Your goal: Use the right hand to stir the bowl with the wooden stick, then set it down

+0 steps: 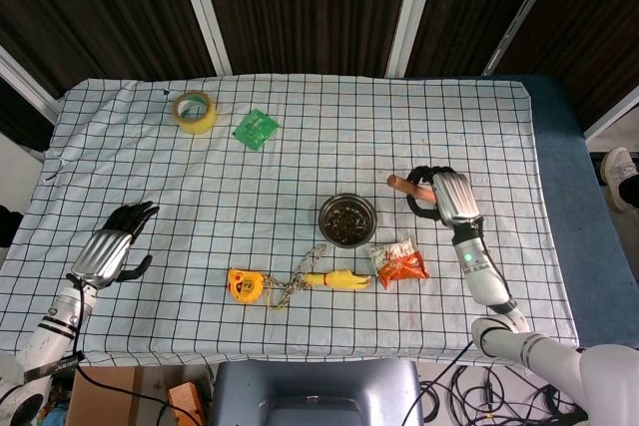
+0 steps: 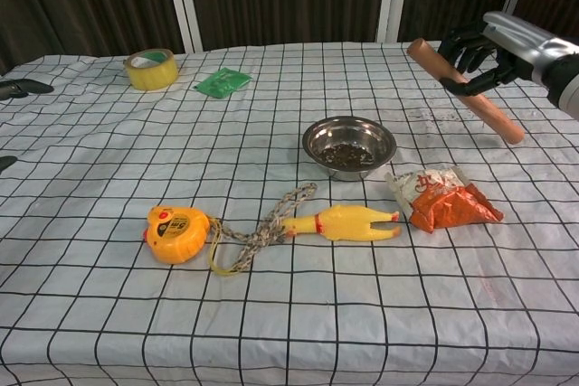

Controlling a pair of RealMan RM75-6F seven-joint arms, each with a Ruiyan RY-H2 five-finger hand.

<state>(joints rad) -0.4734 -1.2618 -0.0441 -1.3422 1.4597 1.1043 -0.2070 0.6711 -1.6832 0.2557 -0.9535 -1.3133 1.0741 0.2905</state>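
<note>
One snack packet point(image 2: 445, 202) lies beside the bowl point(image 2: 349, 146); right hand point(image 2: 493, 53) grips the wooden stick point(image 2: 463, 89).

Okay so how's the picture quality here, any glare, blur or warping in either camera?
Head view: even overhead light, faint shadows, sharp, grid lines nearly straight. Chest view: the bowl rim shows bright glare, soft shadows sit under the rubber chicken, and the right hand holding the wooden stick is cropped at the frame edge.

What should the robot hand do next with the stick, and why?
Probably carry the wooden stick left and down toward the bowl. The right robot hand holds it lifted off the table, tilted, to the bowl's right, so no stirring can start yet.
</note>
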